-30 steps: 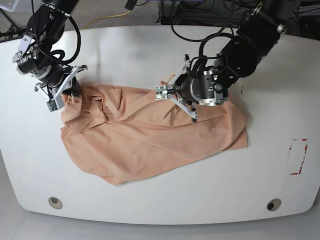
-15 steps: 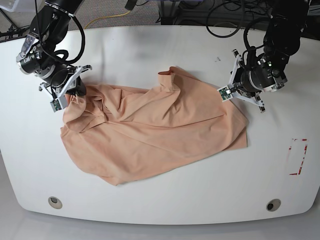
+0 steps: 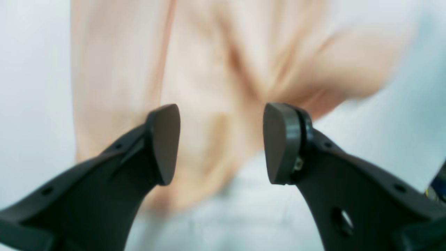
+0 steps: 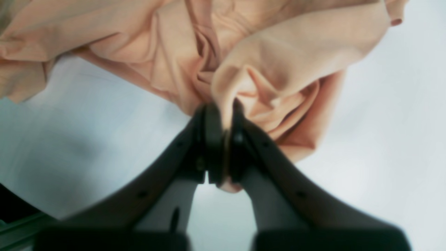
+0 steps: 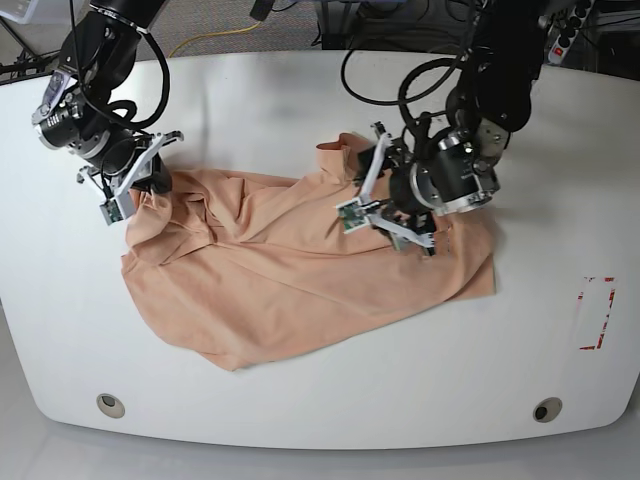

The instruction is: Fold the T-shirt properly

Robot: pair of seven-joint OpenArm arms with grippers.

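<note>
Half a second back the left gripper [image 5: 372, 205] hung over the shirt's edge toward the left side of the worktop; it now sits further in, over the raised fold near the middle of the far edge of the cloth. Its jaws stand well apart in the left wrist view, with nothing between the pads [image 3: 166, 143], only blurred peach fabric and bare table [image 3: 35, 69] beyond. The right gripper [image 4: 222, 139] has not shifted: it stays clamped on a bunched fold at the shirt's corner nearest the right edge of the worktop, and the wrist view shows a pinch of cloth squeezed between the closed jaws. The T-shirt [image 5: 300, 270] lies crumpled across the centre of the table, spread from the right-hand pinch toward the left side, one lobe sagging toward the near edge and a small peak of fabric, perhaps collar or sleeve, standing up beside the left gripper. Judgement: this is still the spreading stage, before any true fold; the garment is not yet flat or squared. Next move likely calls for the left gripper to drop onto that raised fold, close on a single layer if possible, then draw away from the right gripper's hold to stretch the cloth flat. Motion blur in the left wrist view leaves the exact target uncertain.
</note>
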